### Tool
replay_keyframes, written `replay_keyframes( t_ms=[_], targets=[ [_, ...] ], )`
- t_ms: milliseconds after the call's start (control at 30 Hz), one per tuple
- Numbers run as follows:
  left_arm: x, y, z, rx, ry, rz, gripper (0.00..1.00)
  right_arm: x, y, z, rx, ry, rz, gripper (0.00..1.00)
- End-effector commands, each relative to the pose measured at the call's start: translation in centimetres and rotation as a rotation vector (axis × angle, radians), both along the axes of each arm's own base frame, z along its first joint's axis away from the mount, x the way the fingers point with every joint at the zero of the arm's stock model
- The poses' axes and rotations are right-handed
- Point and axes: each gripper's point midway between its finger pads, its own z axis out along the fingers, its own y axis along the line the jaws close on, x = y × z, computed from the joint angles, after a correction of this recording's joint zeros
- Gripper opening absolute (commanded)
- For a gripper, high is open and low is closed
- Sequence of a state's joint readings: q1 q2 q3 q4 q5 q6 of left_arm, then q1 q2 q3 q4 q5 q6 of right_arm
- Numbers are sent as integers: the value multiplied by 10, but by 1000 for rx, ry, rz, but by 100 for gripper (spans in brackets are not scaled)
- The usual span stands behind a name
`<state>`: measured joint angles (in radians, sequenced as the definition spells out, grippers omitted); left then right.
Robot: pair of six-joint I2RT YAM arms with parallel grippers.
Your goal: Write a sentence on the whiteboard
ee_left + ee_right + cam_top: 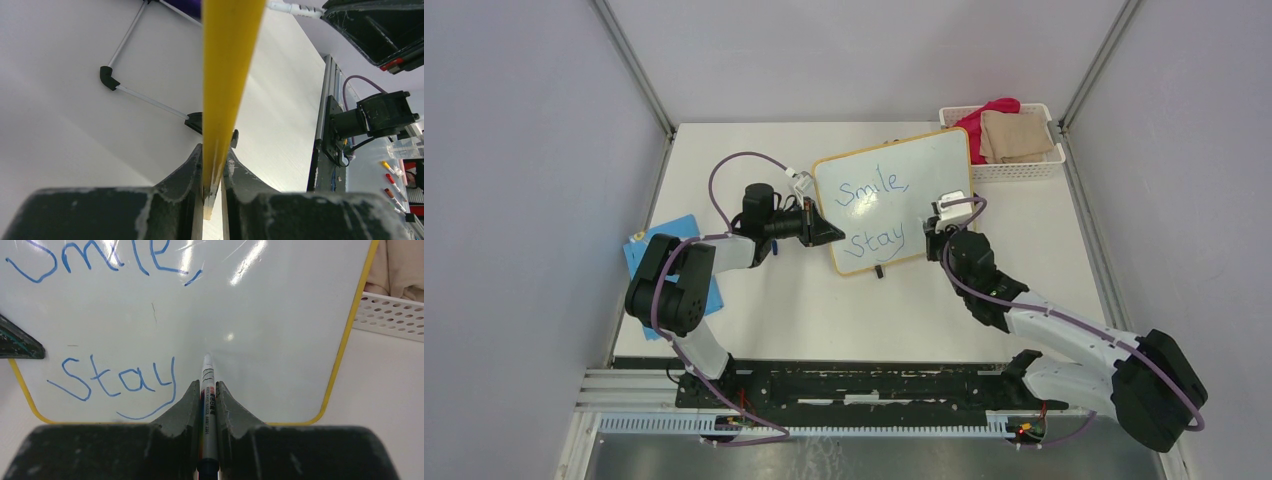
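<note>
Two arms reach over the pale tabletop (824,310), where the whiteboard (936,160) sits toward the far middle, turned askew, with a white basket (1014,172) of folded cloths just beside its far right corner and a blue card (664,228) well apart at the left edge. The left fingers (187,172) are clenched on the board's yellow frame at its left edge, steadying it. The right fingers (187,400) are clamped around a blue marker (207,375), whose tip points at the board's surface just right of the lower line; whether it touches I cannot tell. The sentence (874,215) so far reads "Smile," above and "Stay" below, so the writing looks partly done, with the second line seemingly awaiting another word. The next move likely calls for setting the tip down in the bare space after "Stay" and drawing the strokes with light, even pressure while the left grip keeps the board from sliding.
</note>
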<state>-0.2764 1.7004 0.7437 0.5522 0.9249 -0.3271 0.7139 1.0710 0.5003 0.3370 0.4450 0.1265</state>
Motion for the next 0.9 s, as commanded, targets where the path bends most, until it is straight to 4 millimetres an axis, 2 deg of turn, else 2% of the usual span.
replay_keyframes(
  t_ms=[0,467,867],
  targets=[
    [8,6,-13,73,-12,50,2,16,6,42,90,-99,-11,0],
    [8,6,-13,73,-11,50,2,26,13,35,91,-72,8,0],
    [8,6,-13,72,-12,50,2,18,5,8,61,-23,0,0]
  ],
)
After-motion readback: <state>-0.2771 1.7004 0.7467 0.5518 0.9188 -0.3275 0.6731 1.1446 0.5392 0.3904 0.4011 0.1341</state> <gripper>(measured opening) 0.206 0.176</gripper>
